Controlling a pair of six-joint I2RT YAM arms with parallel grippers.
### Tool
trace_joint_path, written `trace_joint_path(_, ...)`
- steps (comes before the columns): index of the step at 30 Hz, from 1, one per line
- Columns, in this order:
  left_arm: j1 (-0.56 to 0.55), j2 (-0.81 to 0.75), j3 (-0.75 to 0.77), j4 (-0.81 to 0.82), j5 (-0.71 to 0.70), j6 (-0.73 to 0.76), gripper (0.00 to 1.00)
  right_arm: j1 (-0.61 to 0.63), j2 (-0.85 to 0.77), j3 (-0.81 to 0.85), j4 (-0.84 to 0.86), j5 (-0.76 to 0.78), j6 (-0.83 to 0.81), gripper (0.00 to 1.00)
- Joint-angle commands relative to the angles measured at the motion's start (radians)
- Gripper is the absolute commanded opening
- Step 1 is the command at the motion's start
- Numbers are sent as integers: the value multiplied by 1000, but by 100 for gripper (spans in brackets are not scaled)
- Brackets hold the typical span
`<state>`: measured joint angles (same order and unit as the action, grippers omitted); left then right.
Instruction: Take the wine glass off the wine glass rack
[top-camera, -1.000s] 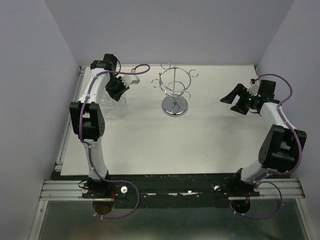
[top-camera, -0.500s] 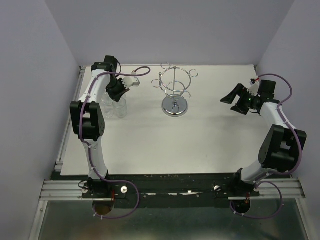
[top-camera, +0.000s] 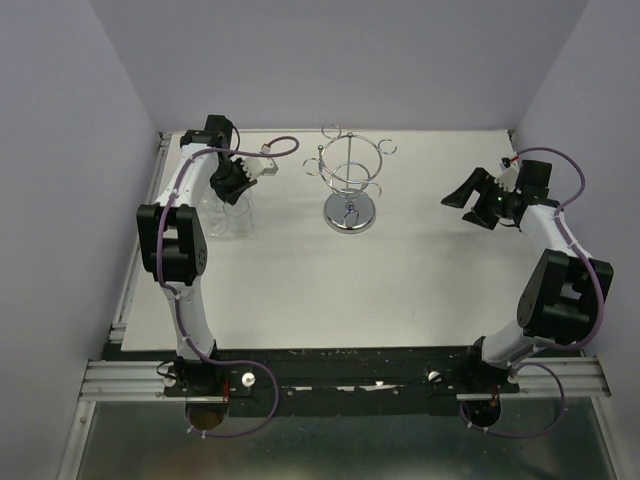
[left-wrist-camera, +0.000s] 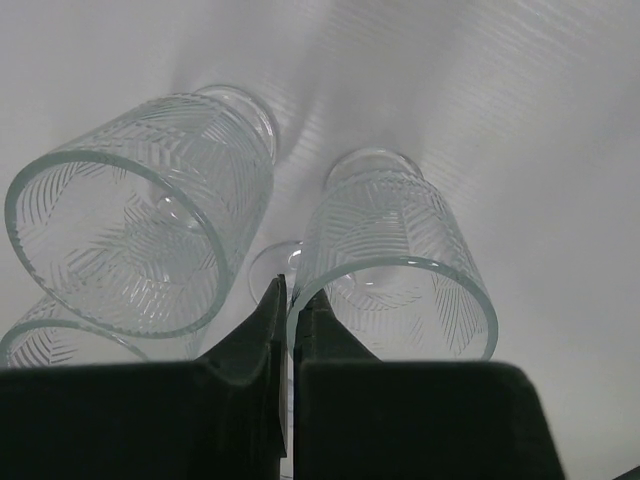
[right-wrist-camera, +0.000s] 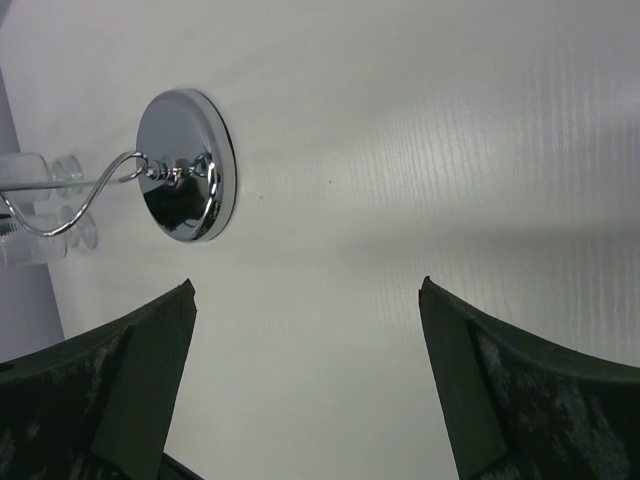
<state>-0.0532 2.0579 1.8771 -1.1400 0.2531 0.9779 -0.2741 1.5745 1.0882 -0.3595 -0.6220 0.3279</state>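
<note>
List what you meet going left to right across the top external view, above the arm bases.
left gripper → wine glass rack → right gripper. The wine glasses overlap the left gripper, so they are left out of the order.

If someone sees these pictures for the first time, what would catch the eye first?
The shiny chrome wine glass rack stands alone at the middle back of the table, and its hooks look bare. At the left, clear etched glasses stand close together under the left gripper, whose jaws are closed right at one rim. The right gripper hangs wide open at the right side, facing the rack's base.
</note>
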Motion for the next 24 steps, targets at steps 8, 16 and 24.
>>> trace_joint_path(8, 4, -67, -62, 63, -29, 27, 27, 0, -24, -8, 5, 22, -18, 100)
trace_joint_path(16, 6, -79, -39, 57, -17, 25, 29, 0, -27, -11, 5, 22, -18, 100)
trace_joint_path(24, 6, -79, 14, 26, 14, 8, 31, 0, -25, -10, 2, 31, -15, 100)
